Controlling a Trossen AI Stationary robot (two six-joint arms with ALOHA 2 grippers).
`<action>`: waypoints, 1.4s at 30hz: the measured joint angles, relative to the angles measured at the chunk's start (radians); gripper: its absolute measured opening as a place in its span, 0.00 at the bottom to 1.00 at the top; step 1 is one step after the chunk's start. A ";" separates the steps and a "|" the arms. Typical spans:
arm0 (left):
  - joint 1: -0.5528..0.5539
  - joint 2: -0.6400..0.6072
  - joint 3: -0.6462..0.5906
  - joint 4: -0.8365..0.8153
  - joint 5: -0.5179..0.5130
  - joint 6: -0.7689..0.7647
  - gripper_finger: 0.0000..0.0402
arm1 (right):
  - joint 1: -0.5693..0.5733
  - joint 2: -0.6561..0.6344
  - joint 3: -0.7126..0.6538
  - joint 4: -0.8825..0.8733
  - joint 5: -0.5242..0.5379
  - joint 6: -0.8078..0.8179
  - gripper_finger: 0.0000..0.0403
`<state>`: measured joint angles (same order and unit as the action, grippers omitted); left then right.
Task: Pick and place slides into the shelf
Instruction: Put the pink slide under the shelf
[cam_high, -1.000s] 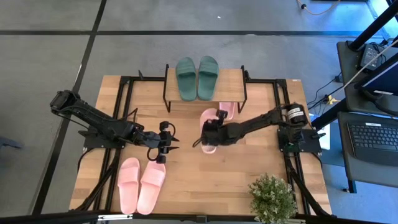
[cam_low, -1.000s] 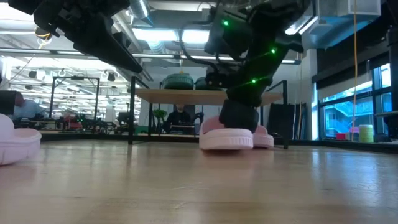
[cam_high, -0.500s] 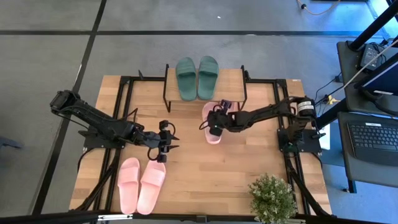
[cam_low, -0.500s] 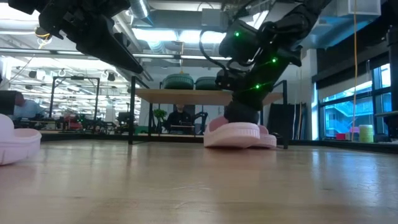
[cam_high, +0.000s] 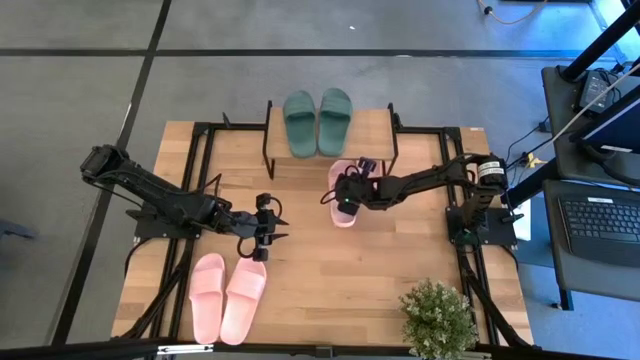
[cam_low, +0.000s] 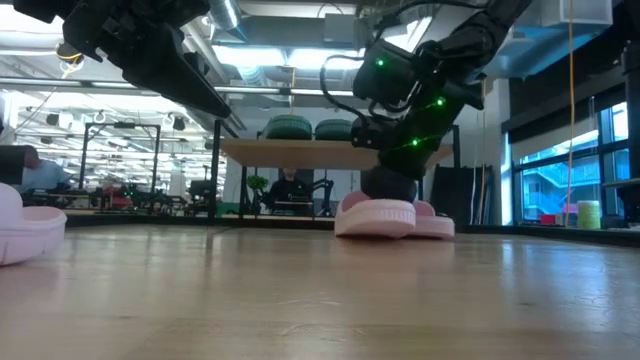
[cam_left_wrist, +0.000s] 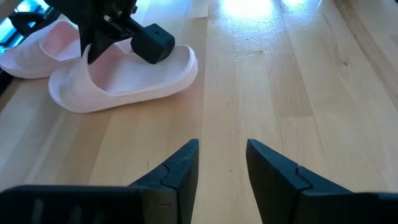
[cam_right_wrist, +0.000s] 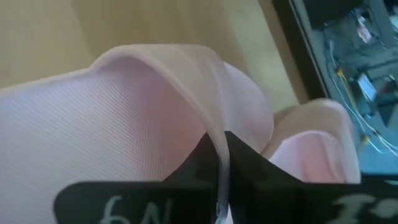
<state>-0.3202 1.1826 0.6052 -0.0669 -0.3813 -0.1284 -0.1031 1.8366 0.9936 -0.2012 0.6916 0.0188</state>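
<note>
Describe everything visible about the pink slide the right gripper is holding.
The pink slide is light pink, with a wide strap and a finely textured, foam-like surface. The right gripper is shut on the strap's thin edge. The sole looks to rest on the wooden table, toe toward the shelf, right beside its twin, which lies partly under the shelf.

pink slide: being partly hidden by right gripper | second pink slide: being half hidden under shelf

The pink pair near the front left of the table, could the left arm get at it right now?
Probably yes: the left pincer is open and empty just beyond the pink pair, with nothing between.
</note>
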 joint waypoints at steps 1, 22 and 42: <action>0.000 0.000 0.000 0.000 0.000 0.000 0.31 | 0.000 0.000 0.000 -0.017 0.009 0.008 0.03; 0.000 0.000 0.000 0.000 0.000 -0.001 0.31 | 0.030 0.003 -0.002 -0.037 0.003 0.085 0.25; 0.000 0.000 0.000 0.000 0.000 -0.001 0.31 | 0.046 -0.015 -0.002 -0.063 -0.053 0.113 0.58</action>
<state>-0.3202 1.1824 0.6052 -0.0673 -0.3809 -0.1293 -0.0566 1.8219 0.9913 -0.2642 0.6386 0.1318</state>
